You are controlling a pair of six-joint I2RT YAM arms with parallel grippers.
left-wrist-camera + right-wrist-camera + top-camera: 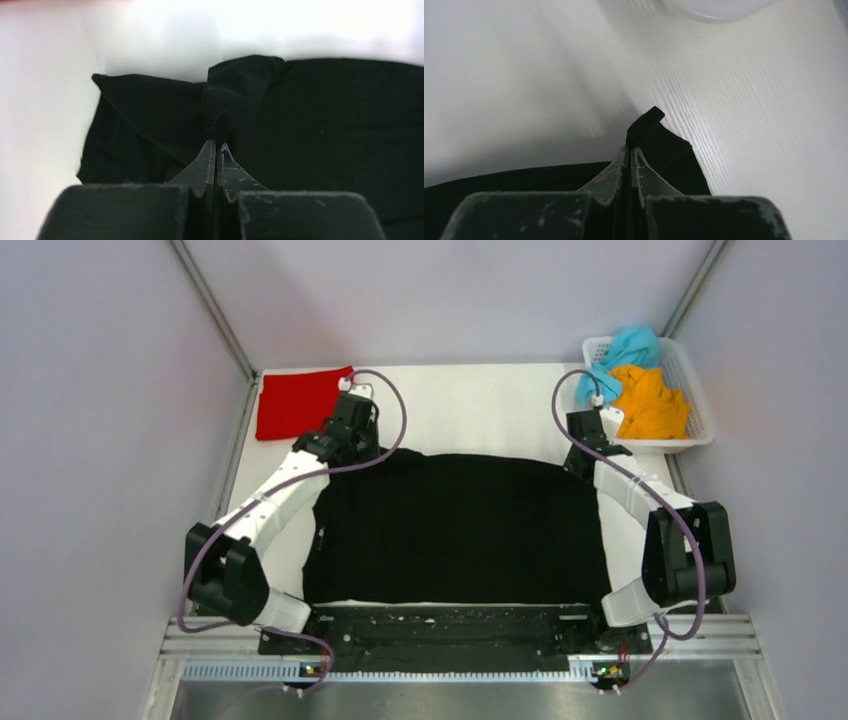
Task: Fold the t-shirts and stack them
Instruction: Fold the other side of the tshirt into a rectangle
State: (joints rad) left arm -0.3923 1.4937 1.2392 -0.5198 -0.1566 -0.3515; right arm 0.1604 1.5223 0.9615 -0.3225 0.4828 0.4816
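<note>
The black t-shirt (460,525) lies spread over the middle of the white table. My left gripper (352,445) is shut on its far left corner; in the left wrist view the closed gripper (216,145) pinches bunched black cloth (240,85). My right gripper (583,455) is shut on its far right corner; in the right wrist view the closed gripper (630,148) holds a black cloth tip (659,135). A folded red t-shirt (296,402) lies at the far left. The orange t-shirt (650,402) and the teal t-shirt (625,348) lie crumpled in the basket.
A white mesh basket (700,390) stands at the far right corner. Bare white table (470,405) lies beyond the black shirt. Grey walls close in on both sides. A metal rail (450,655) runs along the near edge by the arm bases.
</note>
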